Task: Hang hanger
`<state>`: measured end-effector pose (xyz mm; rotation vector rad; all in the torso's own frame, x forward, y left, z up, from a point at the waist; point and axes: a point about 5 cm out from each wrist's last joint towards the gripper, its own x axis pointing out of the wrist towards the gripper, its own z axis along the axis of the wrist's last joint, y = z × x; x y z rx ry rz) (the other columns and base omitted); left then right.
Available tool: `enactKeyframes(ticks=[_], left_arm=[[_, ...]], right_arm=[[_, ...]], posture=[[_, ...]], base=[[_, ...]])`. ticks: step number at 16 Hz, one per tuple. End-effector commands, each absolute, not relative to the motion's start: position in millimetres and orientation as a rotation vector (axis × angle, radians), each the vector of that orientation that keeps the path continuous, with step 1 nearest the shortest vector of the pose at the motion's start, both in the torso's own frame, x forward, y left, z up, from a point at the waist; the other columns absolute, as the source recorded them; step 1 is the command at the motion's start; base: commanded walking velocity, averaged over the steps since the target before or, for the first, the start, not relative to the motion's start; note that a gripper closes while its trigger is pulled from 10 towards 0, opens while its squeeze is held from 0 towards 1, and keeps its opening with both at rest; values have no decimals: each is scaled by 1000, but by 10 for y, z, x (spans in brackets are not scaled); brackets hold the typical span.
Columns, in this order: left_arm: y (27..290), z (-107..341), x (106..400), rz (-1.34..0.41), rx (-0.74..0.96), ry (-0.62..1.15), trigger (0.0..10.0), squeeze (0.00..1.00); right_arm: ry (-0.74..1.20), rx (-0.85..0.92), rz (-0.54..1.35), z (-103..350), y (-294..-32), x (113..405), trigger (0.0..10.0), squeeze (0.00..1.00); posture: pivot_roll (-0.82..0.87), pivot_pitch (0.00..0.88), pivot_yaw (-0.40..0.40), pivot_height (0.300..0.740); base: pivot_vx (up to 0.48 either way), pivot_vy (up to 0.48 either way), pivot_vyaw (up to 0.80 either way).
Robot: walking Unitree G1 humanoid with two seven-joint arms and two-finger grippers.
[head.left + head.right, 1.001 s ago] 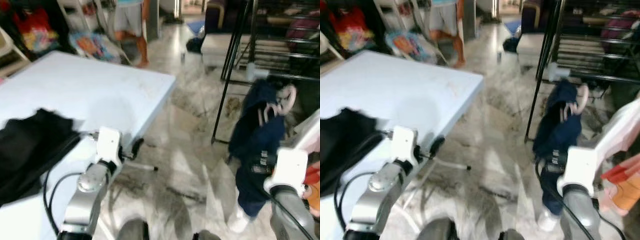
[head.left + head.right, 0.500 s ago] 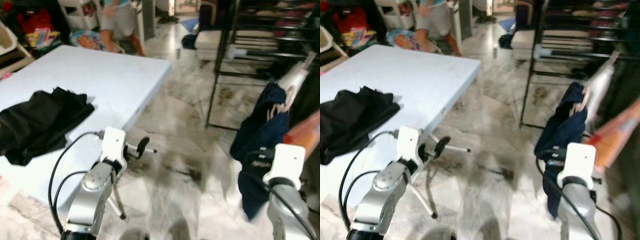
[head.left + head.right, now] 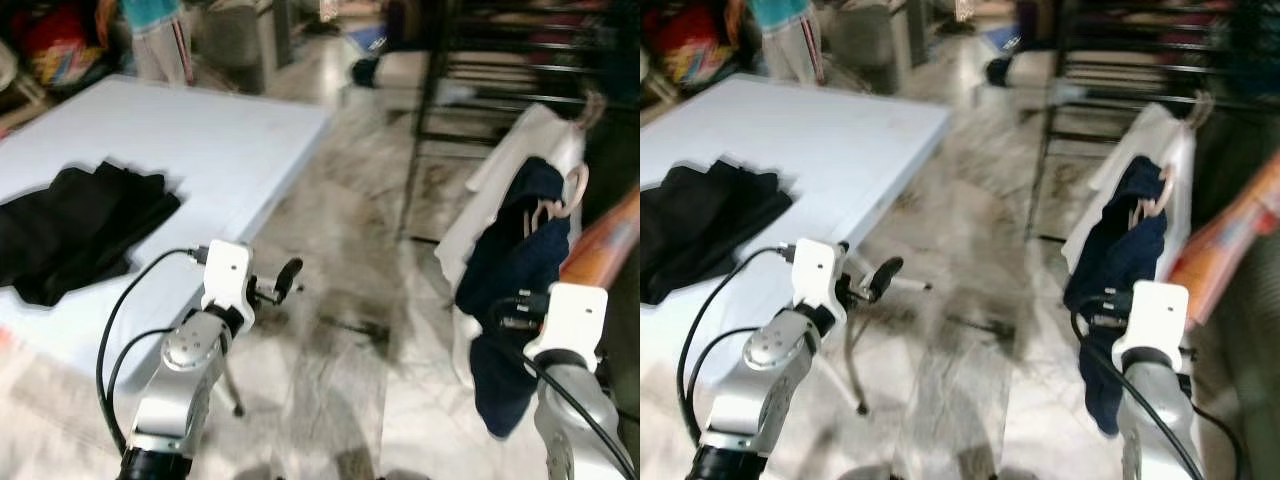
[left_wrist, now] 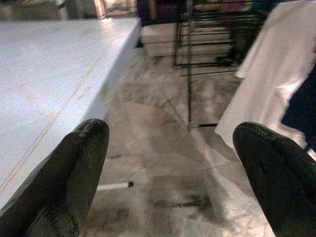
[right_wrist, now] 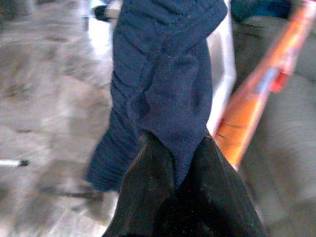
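A navy garment (image 3: 512, 268) hangs on a pale pink hanger (image 3: 566, 193) at the right, in front of a white cloth (image 3: 497, 175). My right gripper (image 3: 506, 310) is shut on the garment's lower part. In the right wrist view its black fingers (image 5: 148, 192) pinch the navy fabric (image 5: 163, 74). My left gripper (image 3: 284, 276) is held out over the floor beside the table edge. In the left wrist view it (image 4: 170, 136) is open, with nothing between its fingers (image 4: 74, 177).
A white table (image 3: 210, 140) at the left carries a black garment (image 3: 85, 225). A black metal rack (image 3: 440, 90) stands behind the hanging clothes, with an orange item (image 3: 605, 245) at the far right. A person (image 3: 160, 40) stands beyond the table. Marble floor (image 3: 340, 340) lies between.
The camera has shifted, so the whole scene sits differently. The right gripper still holds the navy garment, which now hangs before a white cloth. The person shows further left.
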<state>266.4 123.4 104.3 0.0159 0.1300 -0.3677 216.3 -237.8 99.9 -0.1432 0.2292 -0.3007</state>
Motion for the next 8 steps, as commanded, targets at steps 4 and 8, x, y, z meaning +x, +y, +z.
enactKeyframes(ticks=[4, 8], left_arm=[[1232, 1034, 2649, -379, 21, 130, 10000, 0], [1242, 1029, 2646, -374, 26, 131, 10000, 0]], right_arm=[[168, -152, -265, 1107, -2361, 2195, 10000, 0], [176, -149, -236, 1081, -2326, 2201, 10000, 0]], posture=[[-45, 0, 49, 740], [-45, 0, 49, 740]], base=[[0, -384, 580], [0, -397, 578]])
